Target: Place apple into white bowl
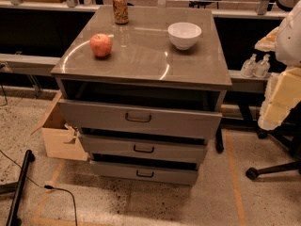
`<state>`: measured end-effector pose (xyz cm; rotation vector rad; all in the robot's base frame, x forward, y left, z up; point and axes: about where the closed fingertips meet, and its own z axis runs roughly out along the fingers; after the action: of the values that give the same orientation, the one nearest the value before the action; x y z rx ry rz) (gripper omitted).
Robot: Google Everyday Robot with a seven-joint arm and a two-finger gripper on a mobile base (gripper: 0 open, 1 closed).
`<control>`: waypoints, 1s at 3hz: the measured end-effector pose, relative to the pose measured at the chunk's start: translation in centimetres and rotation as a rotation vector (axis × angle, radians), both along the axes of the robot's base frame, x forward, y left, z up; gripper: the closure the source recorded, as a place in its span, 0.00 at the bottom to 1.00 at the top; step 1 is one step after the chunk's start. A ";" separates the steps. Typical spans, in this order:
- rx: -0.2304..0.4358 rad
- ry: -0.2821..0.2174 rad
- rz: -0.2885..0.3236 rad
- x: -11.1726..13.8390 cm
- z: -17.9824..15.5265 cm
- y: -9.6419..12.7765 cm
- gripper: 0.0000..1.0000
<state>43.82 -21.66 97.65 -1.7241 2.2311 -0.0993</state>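
A red-pink apple (101, 44) sits on the left part of the grey cabinet top (141, 60). The white bowl (184, 35) stands upright and empty on the right part of the top, toward the back. The two are well apart. My gripper (281, 100) shows as a pale, yellowish shape at the right edge of the camera view. It is to the right of the cabinet, higher than the top, and far from both apple and bowl. Nothing shows in it.
A patterned drink can (120, 7) stands at the back of the top, behind the apple. The cabinet's three drawers (138, 118) stand slightly pulled out. A cardboard box (59, 133) sits on the floor at left. A chair base (273, 168) and bottles (255, 66) are at right.
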 end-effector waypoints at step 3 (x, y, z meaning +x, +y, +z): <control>0.283 -0.088 0.005 3.7 -3.0 3.5 0.00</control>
<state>47.51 -18.15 94.66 -1.5426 2.0641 0.1329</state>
